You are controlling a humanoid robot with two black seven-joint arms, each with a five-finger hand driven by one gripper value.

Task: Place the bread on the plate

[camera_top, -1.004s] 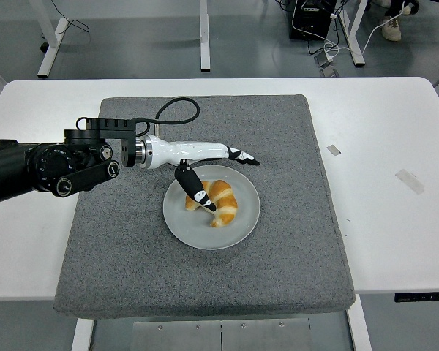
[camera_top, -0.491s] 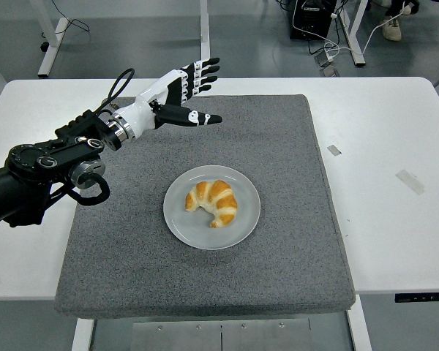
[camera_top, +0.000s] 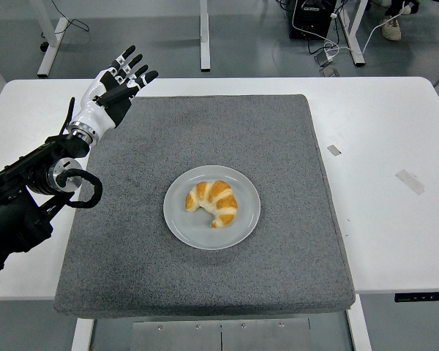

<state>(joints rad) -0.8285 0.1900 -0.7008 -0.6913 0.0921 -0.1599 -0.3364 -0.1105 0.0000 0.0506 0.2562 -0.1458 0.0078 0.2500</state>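
Observation:
The bread, a golden croissant [camera_top: 214, 201], lies on the grey plate [camera_top: 243, 225] in the middle of the grey mat. My left hand [camera_top: 115, 86] is raised over the mat's far left corner, well away from the plate. Its fingers are spread and it holds nothing. The right arm is out of view.
The grey mat [camera_top: 293, 139] covers the middle of the white table [camera_top: 388, 153]. Two small pieces of tape [camera_top: 334, 150] lie on the table to the right of the mat. Desk legs and cables show on the floor beyond the far edge.
My left hand has let go of the croissant, lifted off the plate and swung back to the far left. The croissant stays on the plate.

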